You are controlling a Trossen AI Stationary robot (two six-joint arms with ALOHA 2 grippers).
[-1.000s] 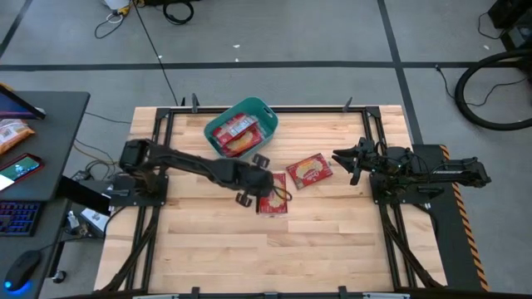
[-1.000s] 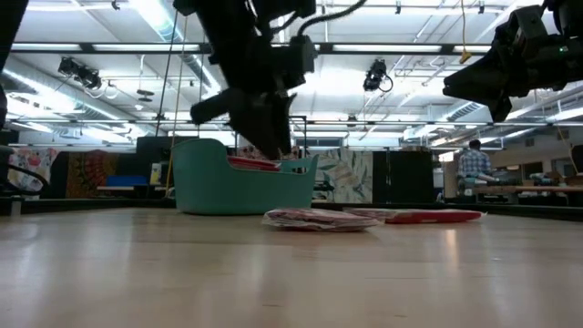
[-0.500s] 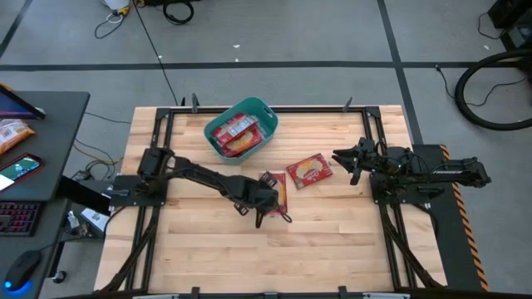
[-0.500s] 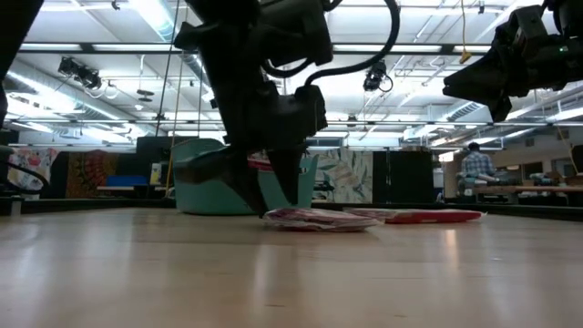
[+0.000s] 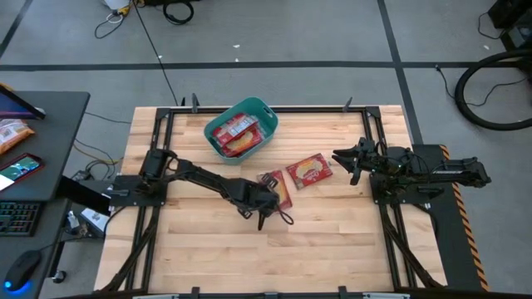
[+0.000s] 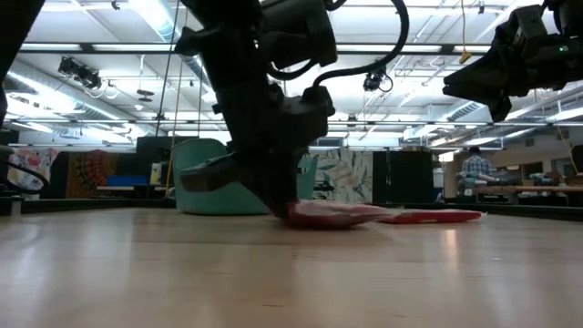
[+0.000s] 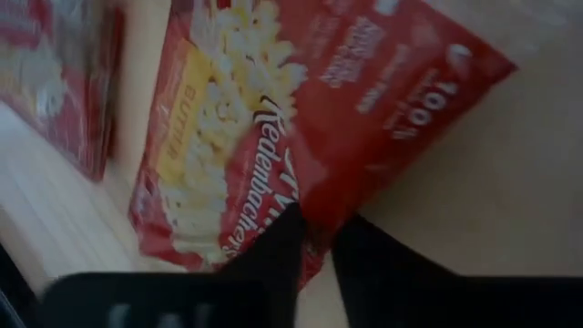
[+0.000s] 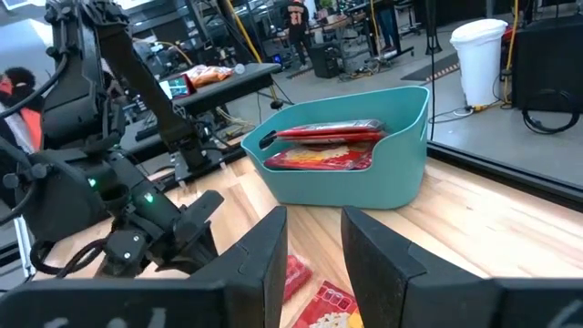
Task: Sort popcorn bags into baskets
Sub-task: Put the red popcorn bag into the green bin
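A pale wooden table (image 5: 208, 241) of narrow planks stands on a grey floor marked with dark tape lines, a dark desk (image 5: 37, 149) off to one side, and a big workshop hall with ceiling strip lights shows beyond it.

There is one teal tub (image 5: 242, 127) on the table, rectangular with rounded corners, sloping walls and a handle slot in the rim. Inside it lie flat red popcorn bags (image 5: 233, 133), at least two stacked; I cannot count them exactly.

Out on the planks there are two more bags. One bag (image 5: 309, 171) lies flat beside the tub, on the side toward the right arm. The other, the gripped bag (image 5: 278, 188), sits just next to it, about as close to the tub. It is glossy red with a yellow popcorn picture and white print.

The left gripper (image 5: 268, 202) is down at the table on that bag's edge, its two dark fingers (image 7: 273, 255) nearly together and pinching the packet's rim. From table level that end of the bag looks lifted off the wood.

The right gripper (image 5: 343, 160) waits above the table, farther from the tub than the loose bag, fingers (image 8: 383, 255) parted with nothing between them.
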